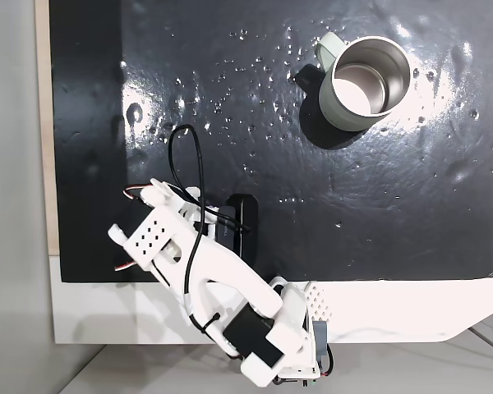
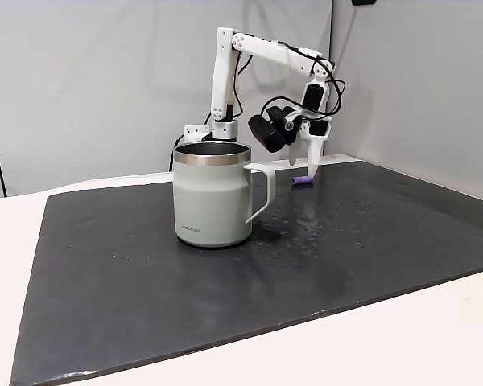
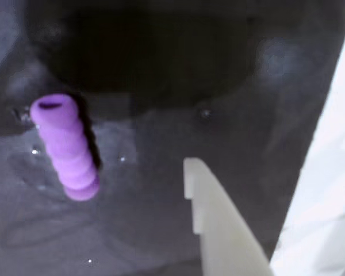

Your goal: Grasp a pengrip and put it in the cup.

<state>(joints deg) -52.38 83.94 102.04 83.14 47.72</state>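
The light-purple ridged pengrip (image 3: 66,149) lies flat on the black mat, and in the wrist view it sits between my fingers, nearer the left one. My gripper (image 3: 91,188) is open just above it, with the white right finger (image 3: 213,224) well clear of the pengrip. From the side, the gripper (image 2: 303,169) points down over the pengrip (image 2: 303,182) at the mat's far edge. The pale grey-green cup (image 2: 213,201) stands upright well away from them, handle toward the gripper. From above, the cup (image 1: 338,105) shows its steel interior, and the arm covers the pengrip.
The black mat (image 1: 312,213) covers most of the white table, with small shiny specks scattered on it. My arm's base (image 1: 271,336) sits at the table's near edge in the view from above. Open mat lies between the gripper and the cup.
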